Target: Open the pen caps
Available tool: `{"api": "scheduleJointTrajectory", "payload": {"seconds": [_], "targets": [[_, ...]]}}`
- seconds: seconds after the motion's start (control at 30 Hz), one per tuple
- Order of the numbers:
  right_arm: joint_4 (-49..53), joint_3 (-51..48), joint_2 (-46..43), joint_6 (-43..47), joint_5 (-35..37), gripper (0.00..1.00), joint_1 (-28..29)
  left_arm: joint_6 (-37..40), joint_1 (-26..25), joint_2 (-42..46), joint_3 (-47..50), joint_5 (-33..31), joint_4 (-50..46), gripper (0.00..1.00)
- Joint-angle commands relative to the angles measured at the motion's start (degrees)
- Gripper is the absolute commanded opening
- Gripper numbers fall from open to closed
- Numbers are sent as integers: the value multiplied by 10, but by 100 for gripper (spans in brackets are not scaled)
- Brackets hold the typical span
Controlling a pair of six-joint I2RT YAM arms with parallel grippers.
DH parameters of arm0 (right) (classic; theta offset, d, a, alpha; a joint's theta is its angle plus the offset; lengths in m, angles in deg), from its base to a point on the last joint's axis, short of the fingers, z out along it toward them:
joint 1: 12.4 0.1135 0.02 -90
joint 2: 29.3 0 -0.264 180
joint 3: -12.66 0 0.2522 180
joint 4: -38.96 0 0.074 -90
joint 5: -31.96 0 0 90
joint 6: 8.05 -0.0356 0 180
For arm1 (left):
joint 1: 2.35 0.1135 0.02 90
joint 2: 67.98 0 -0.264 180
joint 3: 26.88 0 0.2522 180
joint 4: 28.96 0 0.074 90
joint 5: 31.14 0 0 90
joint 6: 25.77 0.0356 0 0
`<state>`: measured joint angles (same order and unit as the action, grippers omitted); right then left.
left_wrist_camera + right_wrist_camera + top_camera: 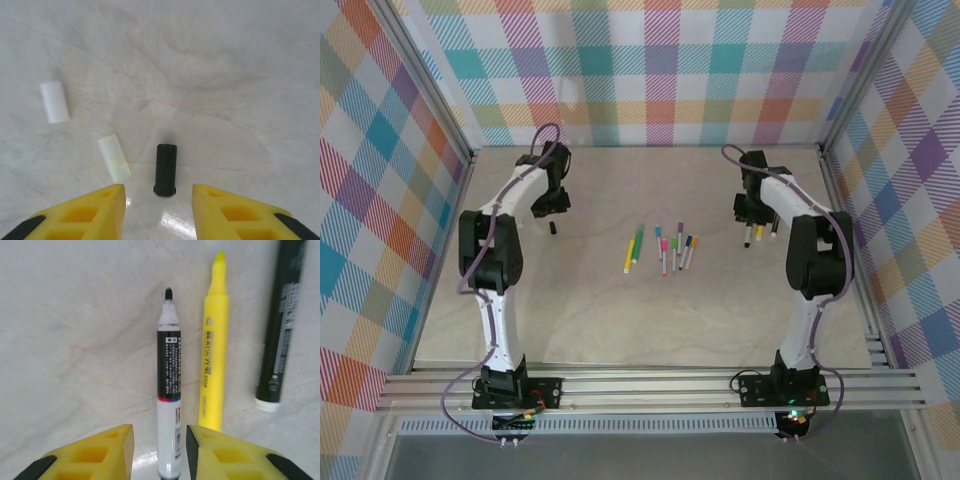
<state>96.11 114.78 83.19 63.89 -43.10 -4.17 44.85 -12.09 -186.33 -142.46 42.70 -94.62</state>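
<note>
left gripper jaws apart, black cap at its 12 o'clock. right gripper apart, straddling uncapped black marker.

Small print runs along the black marker, yellow highlighter and black pen, all unreadable.

Right wrist view: black pen cut off at the top edge; tail of the yellow highlighter hidden behind a finger of the right gripper. Fingers of that and of the left gripper run off the bottom edge. Overhead: pens at the centre of the desk too small to tell capped from uncapped.
</note>
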Motion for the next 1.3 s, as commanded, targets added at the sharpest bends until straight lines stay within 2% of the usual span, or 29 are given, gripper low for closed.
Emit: {"api": "scheduleJointTrajectory", "payload": {"seconds": [0.0,0.07,0.2,0.23,0.3,0.37,0.43,0.57,0.63,0.73,0.8,0.87,0.93,1.1,1.27], "targets": [[-10,-24,-68,-13,-16,35,19,-25,-14,115,44,20,68,55],[-22,-43,-94,-17,-17,35,29,-50,-14,166,89,63,128,100],[-44,-80,-146,-30,-26,37,47,-93,0,205,114,205,202,100],[-53,-91,-161,-32,-27,39,53,-98,4,194,99,263,205,100],[-65,-107,-186,-34,-26,43,68,-105,2,167,57,312,180,100],[-66,-112,-200,-33,-23,48,84,-110,-5,150,35,312,165,100],[-64,-117,-212,-35,-9,50,102,-94,-11,150,52,349,207,100],[-84,-138,-245,-30,5,51,137,-94,-27,161,58,301,205,100],[-85,-141,-252,-33,7,51,149,-108,-27,159,51,297,193,100],[-91,-144,-255,-33,17,51,166,-107,-20,116,-6,349,127,100],[-96,-149,-254,-35,15,51,173,-103,-15,83,-24,415,111,100],[-97,-152,-252,-36,9,51,179,-131,-14,94,44,484,209,100],[-98,-158,-254,-40,7,51,186,-164,-17,95,82,506,262,100],[-102,-176,-263,-52,0,50,207,-154,-33,86,83,488,218,100],[-100,-184,-261,-59,-2,49,225,-107,-64,104,90,417,177,100]]}}
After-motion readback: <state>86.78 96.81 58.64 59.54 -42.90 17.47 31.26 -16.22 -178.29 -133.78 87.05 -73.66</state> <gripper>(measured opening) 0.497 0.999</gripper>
